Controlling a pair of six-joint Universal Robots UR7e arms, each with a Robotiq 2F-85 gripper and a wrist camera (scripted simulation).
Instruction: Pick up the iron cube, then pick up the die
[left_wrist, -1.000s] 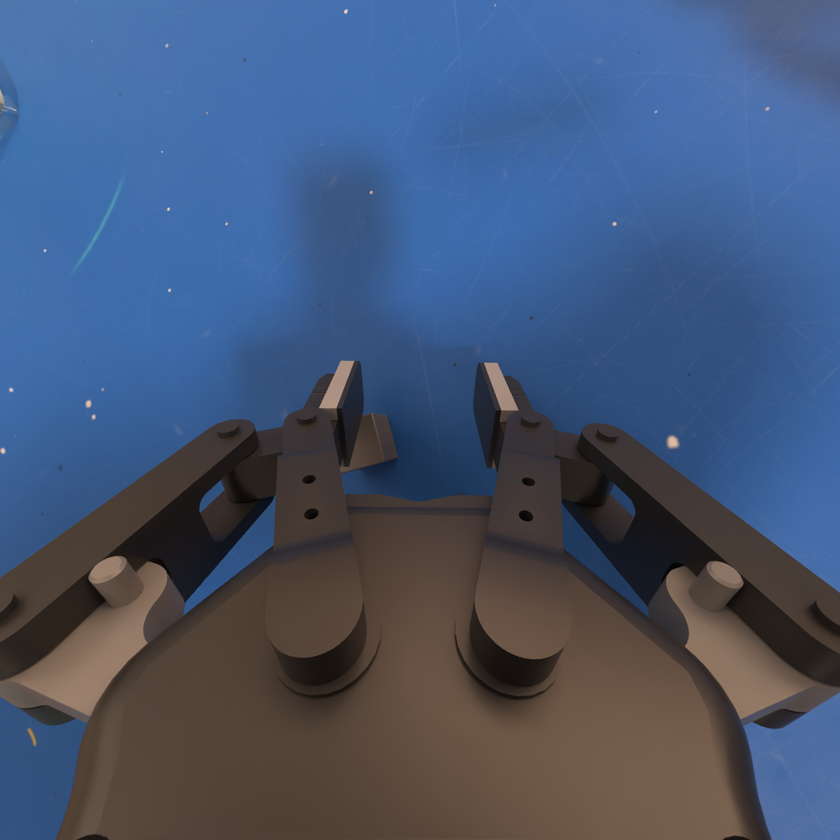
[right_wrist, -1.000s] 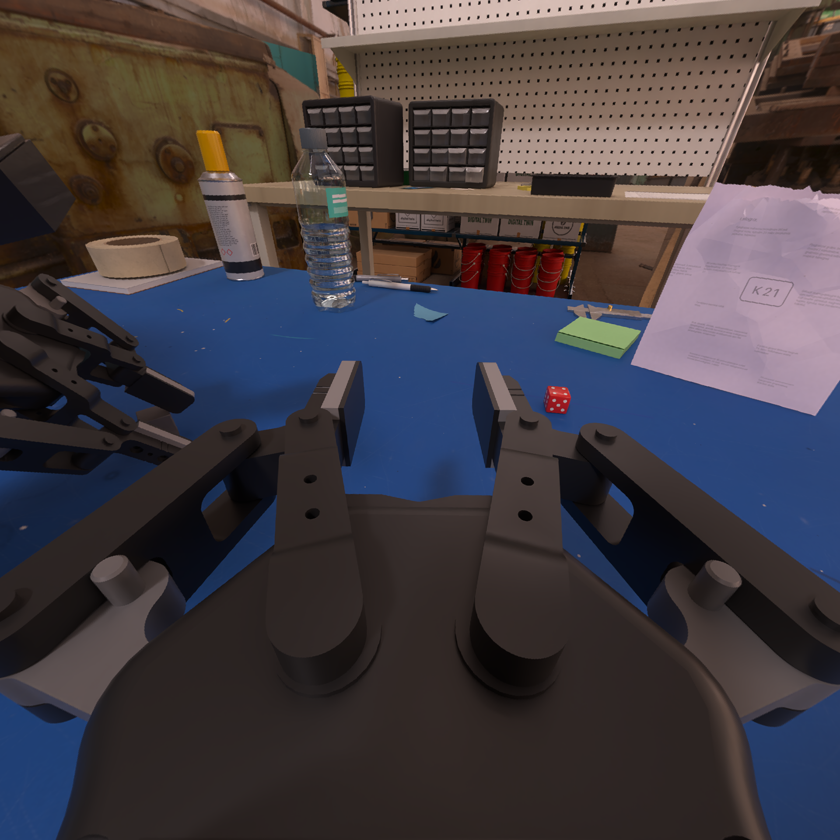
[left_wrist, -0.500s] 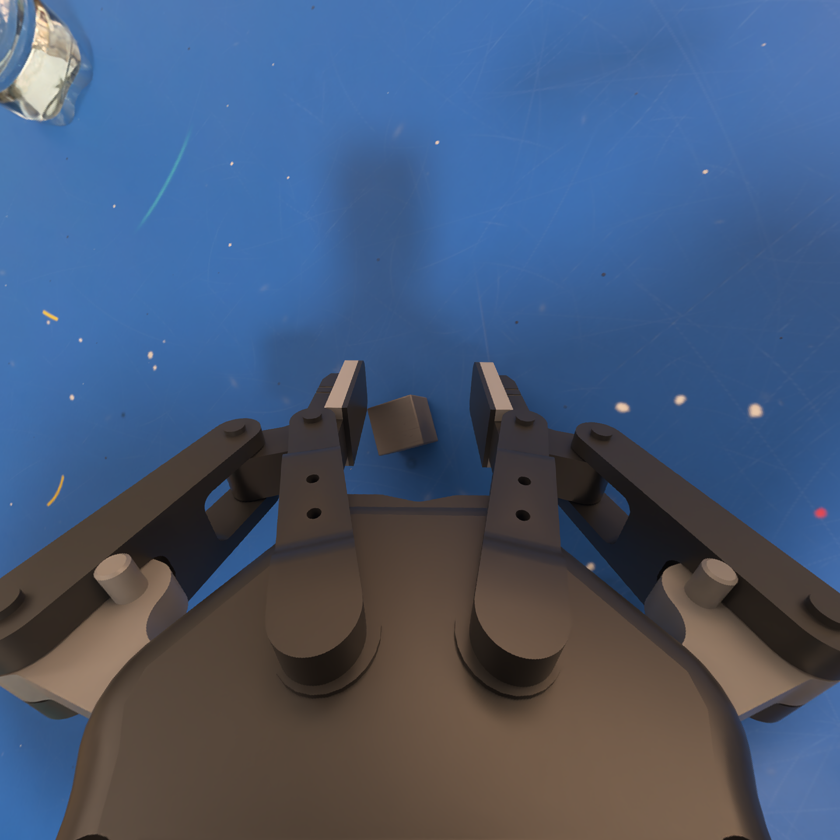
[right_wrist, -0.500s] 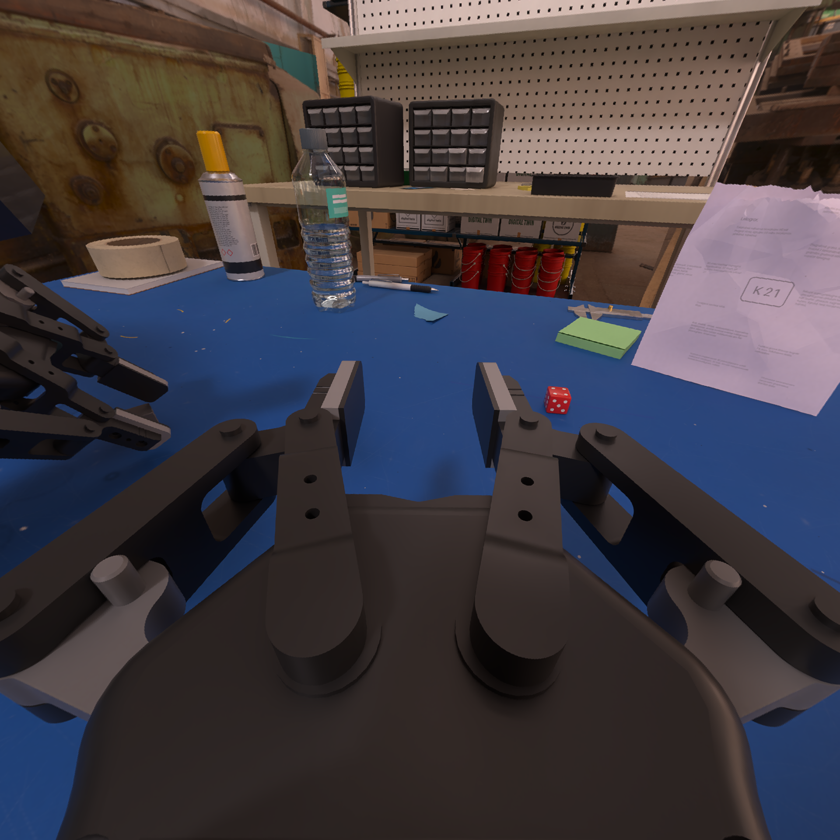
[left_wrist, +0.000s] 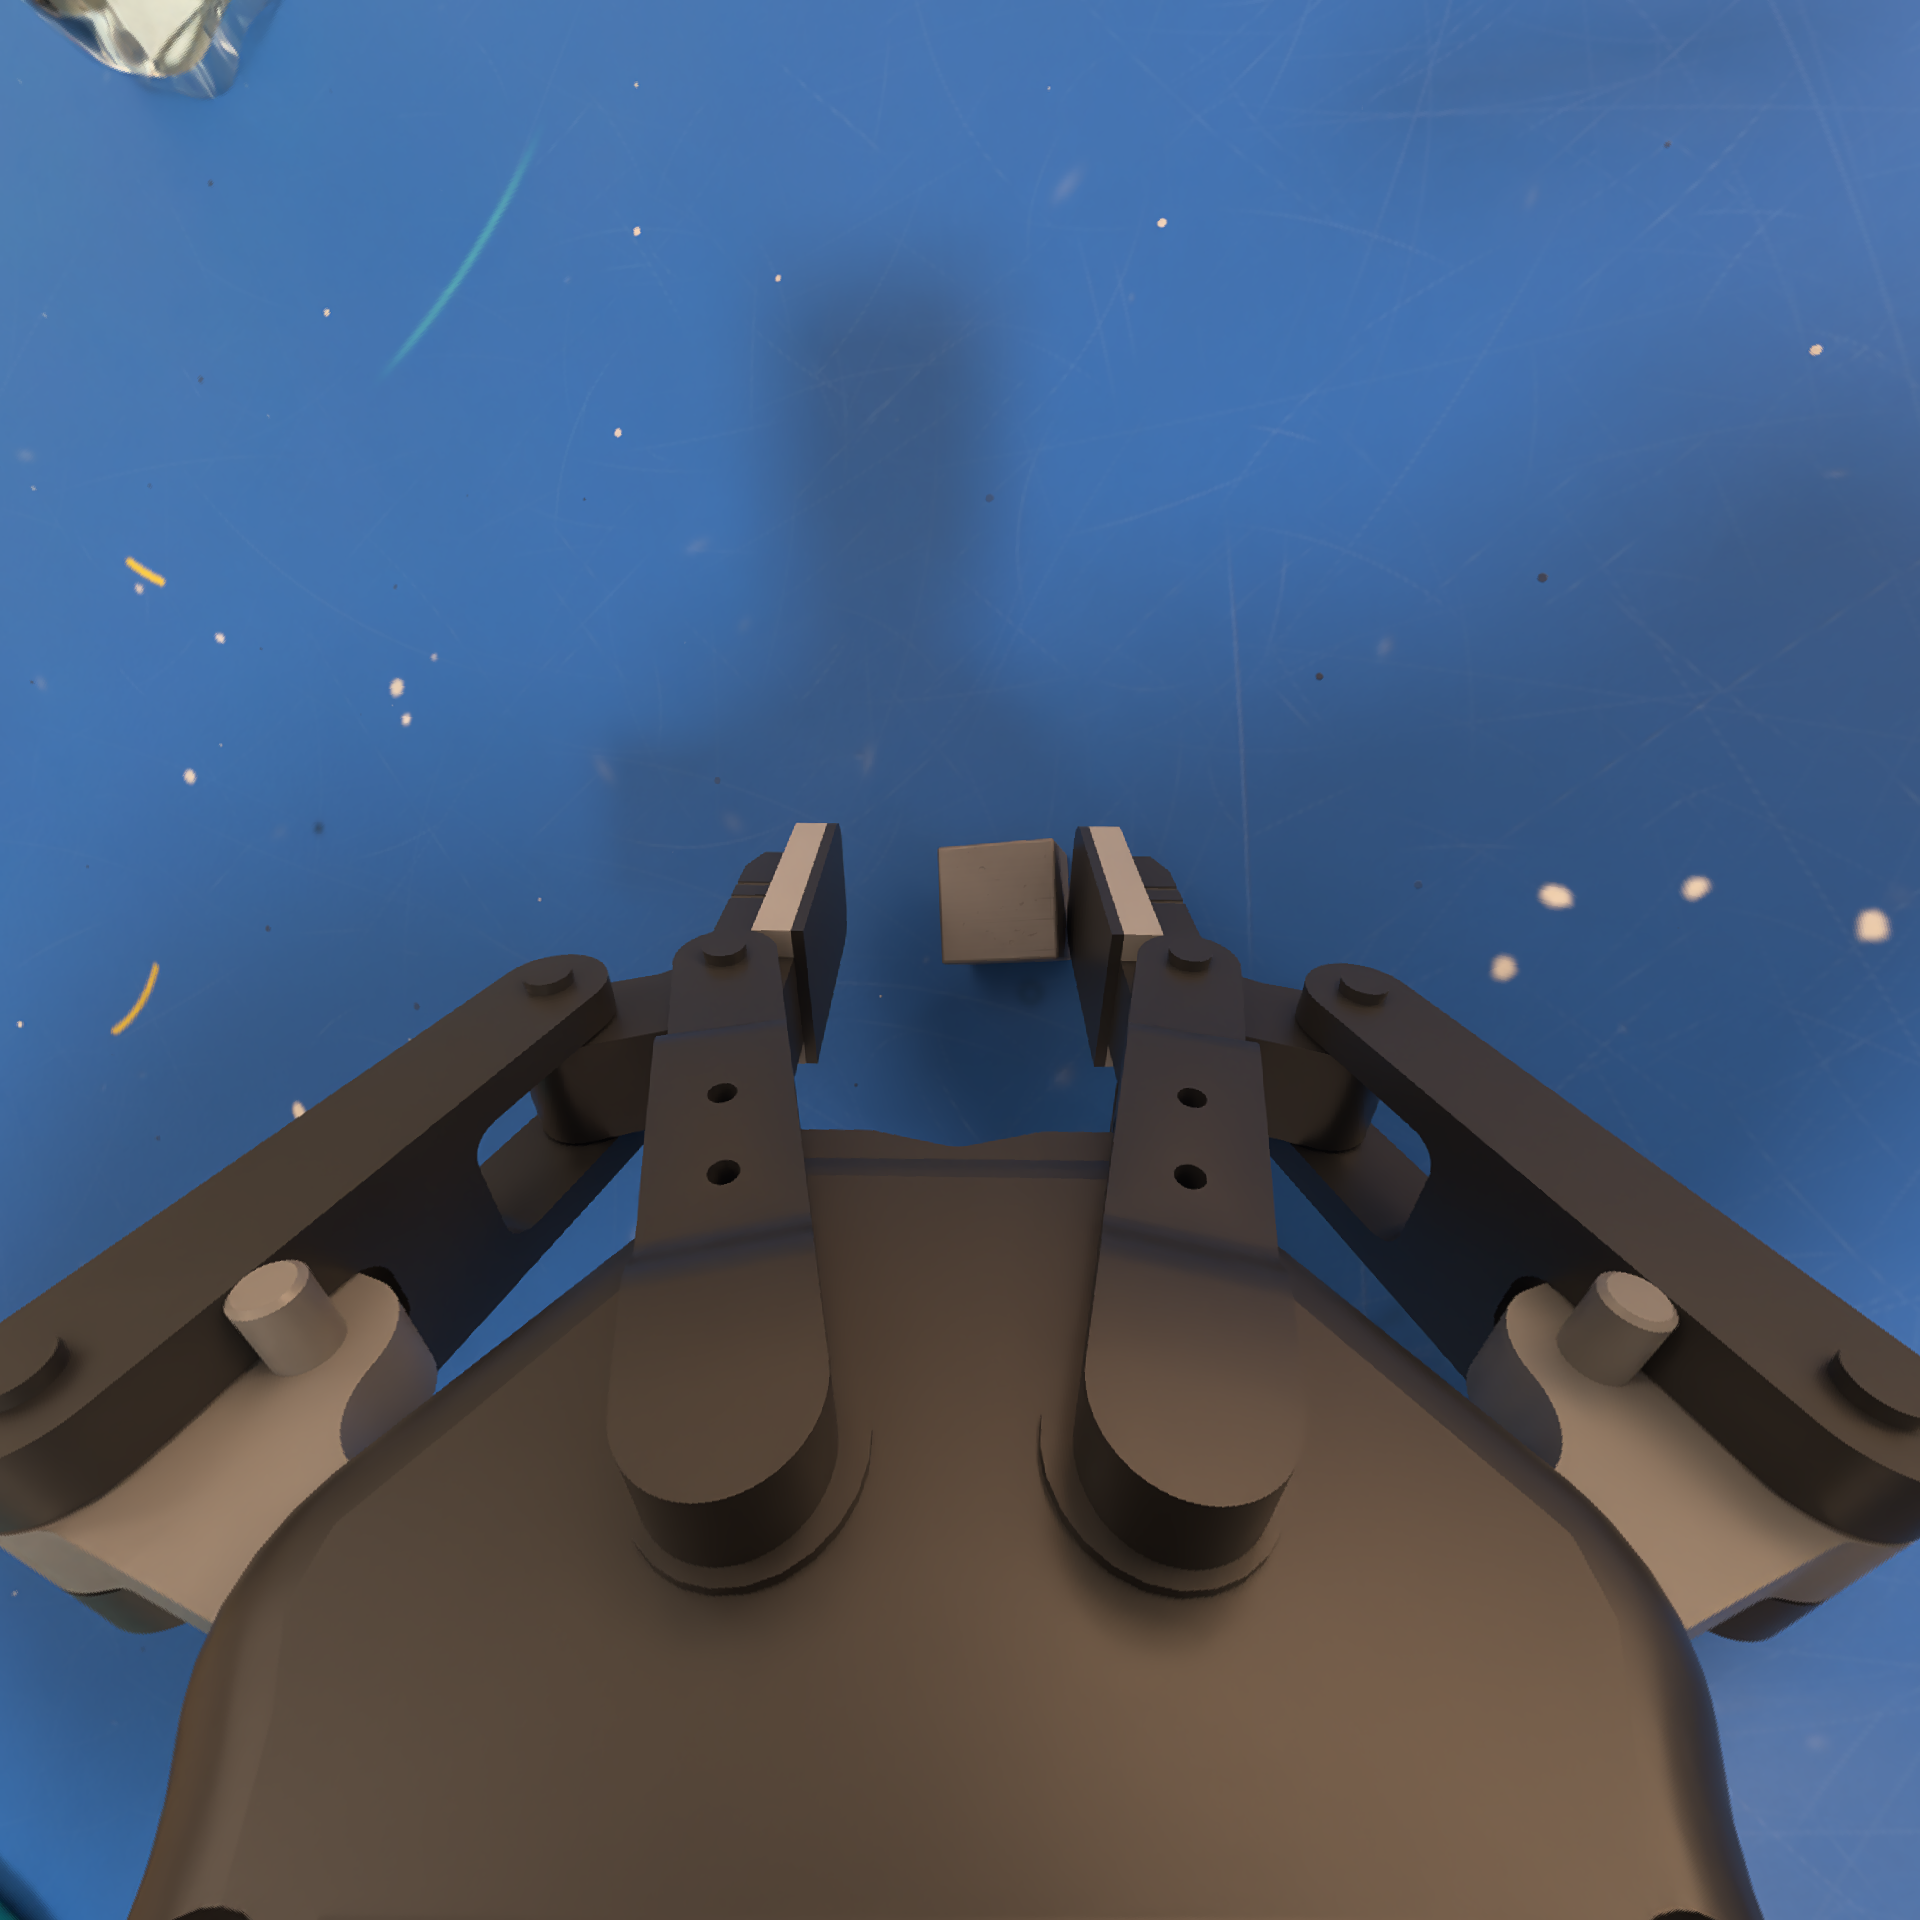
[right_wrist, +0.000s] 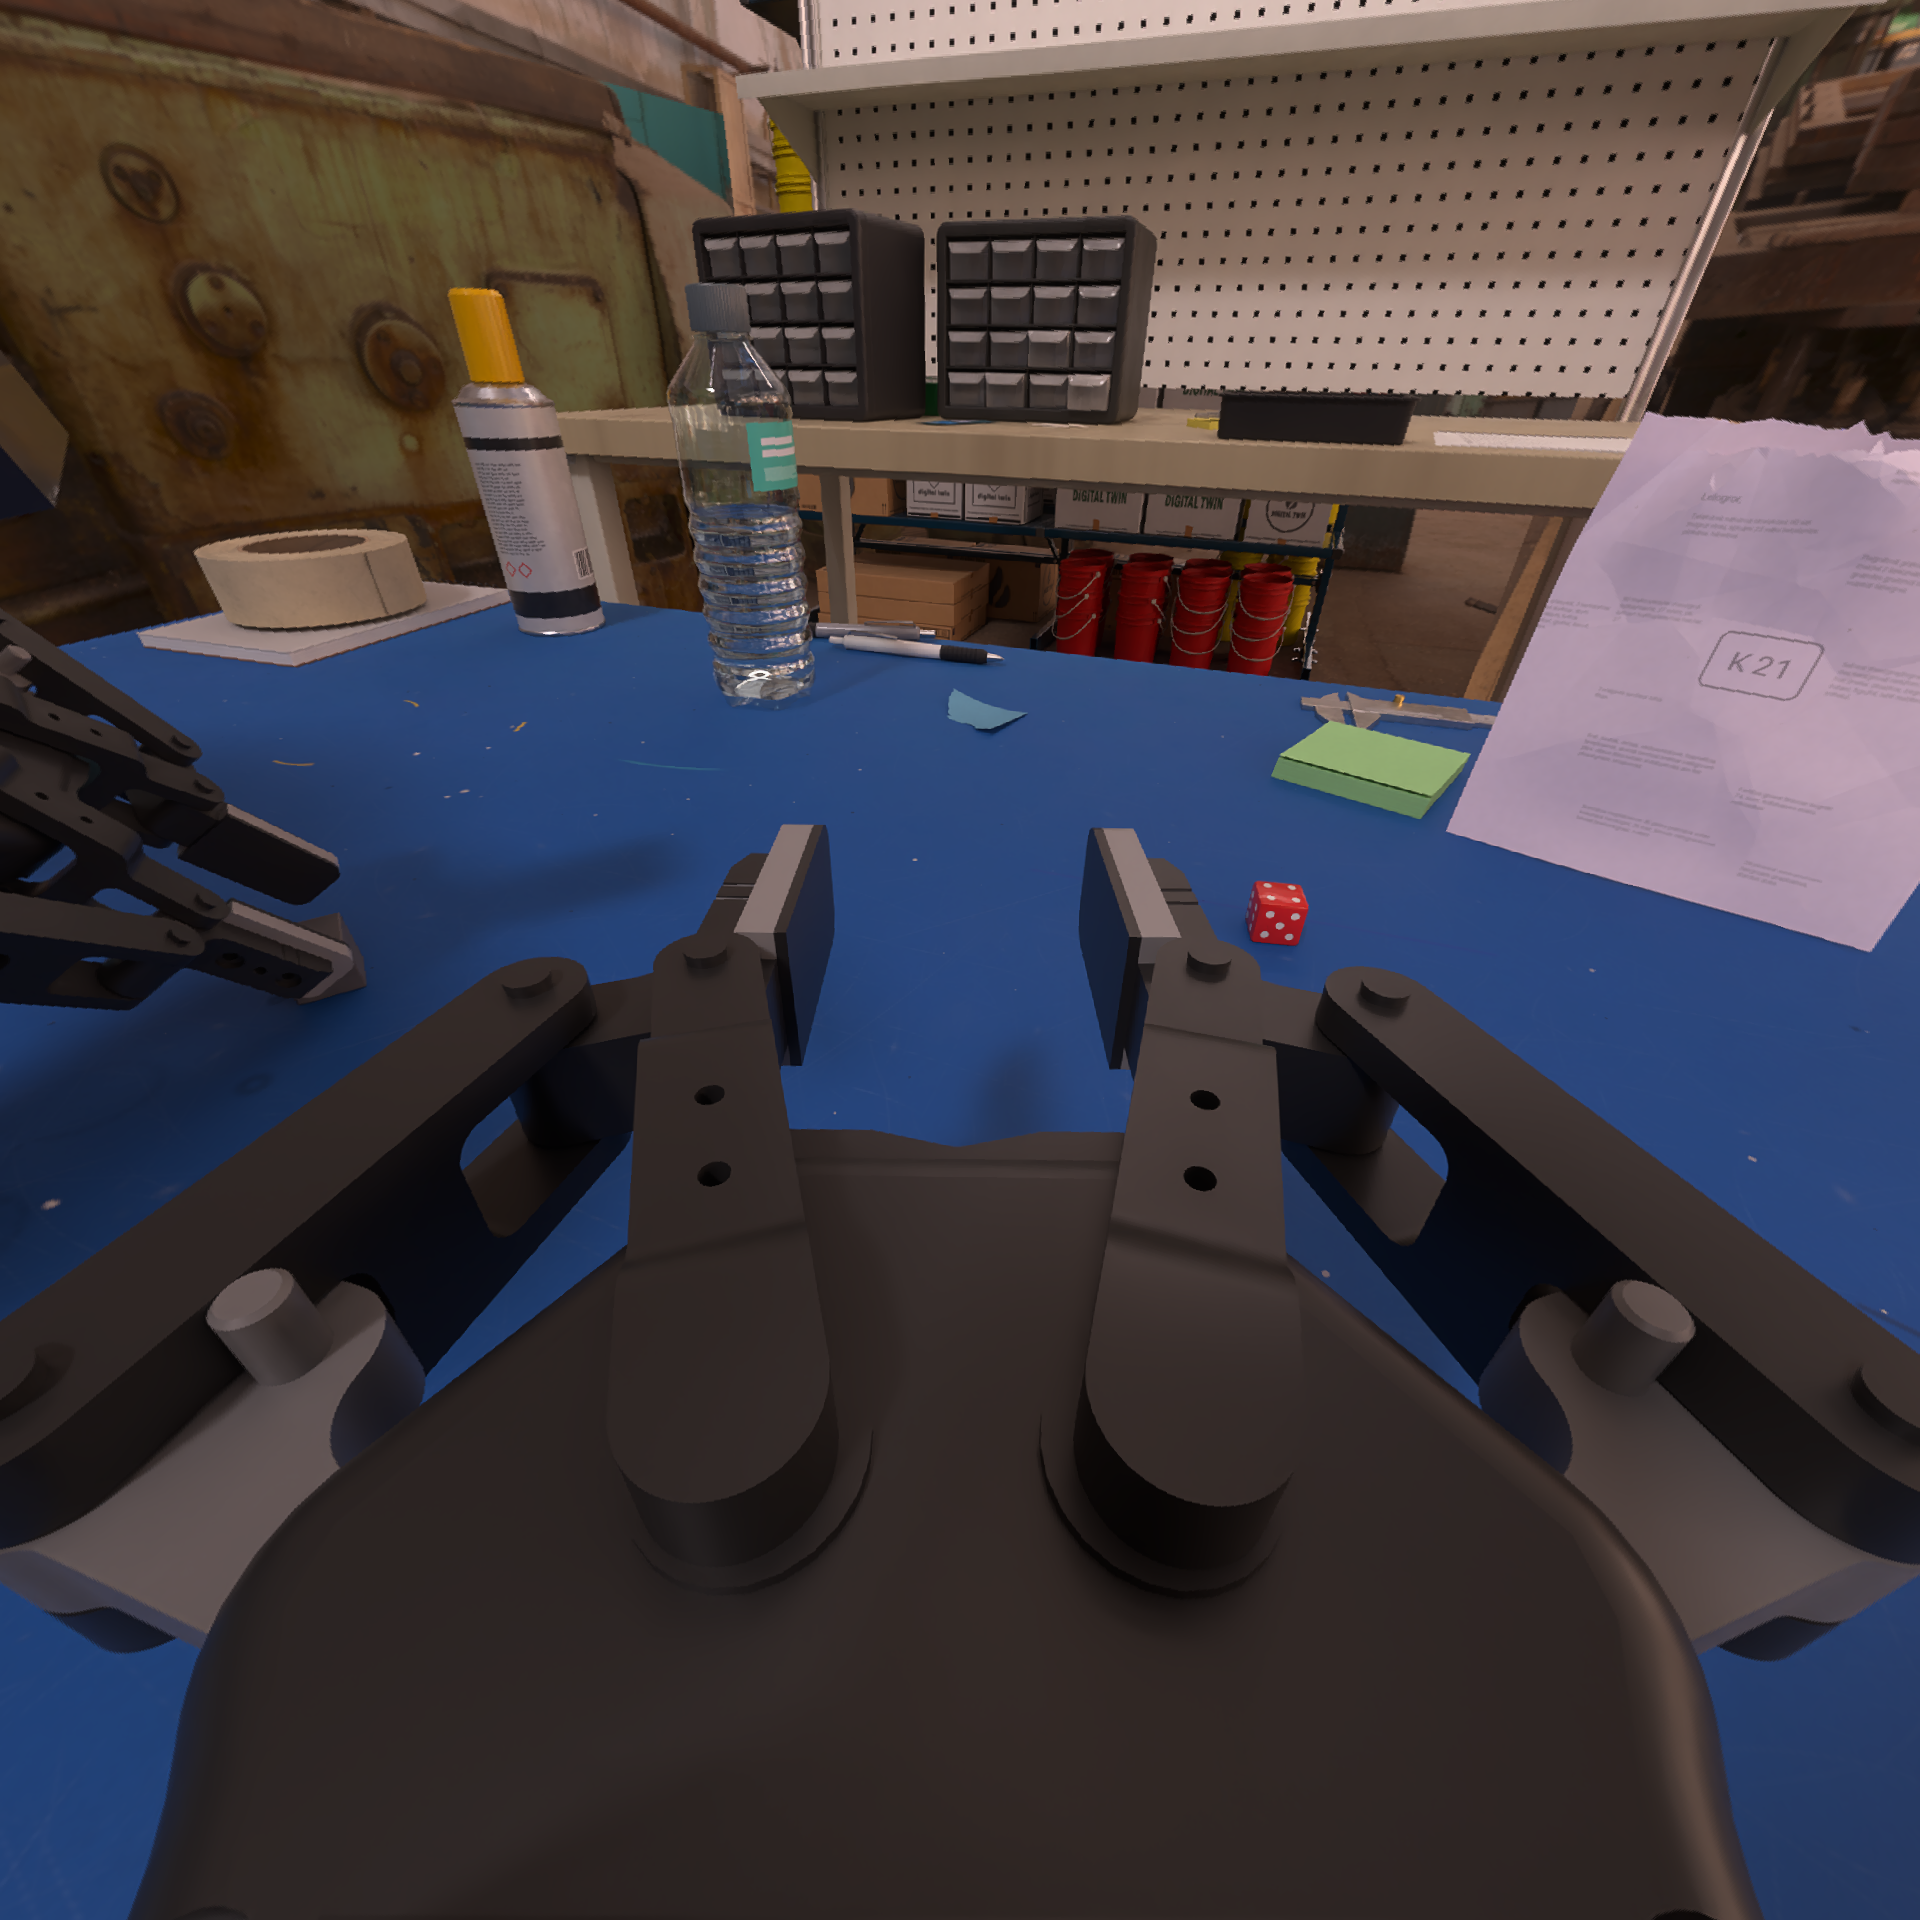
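- The left gripper points down at the blue table, jaws wide. The iron cube sits on the table between them, hard against the right-hand finger, with a gap to the other.
- The right gripper hangs low, jaws wide and empty. The red die lies just past its right-hand finger.
- A water bottle, spray can, tape roll, pen, green notepad and paper sheet line the far edge; the middle is bare.

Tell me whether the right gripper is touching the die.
Apart. The right wrist view shows the die on the blue table, bare surface separating it from the open right gripper.
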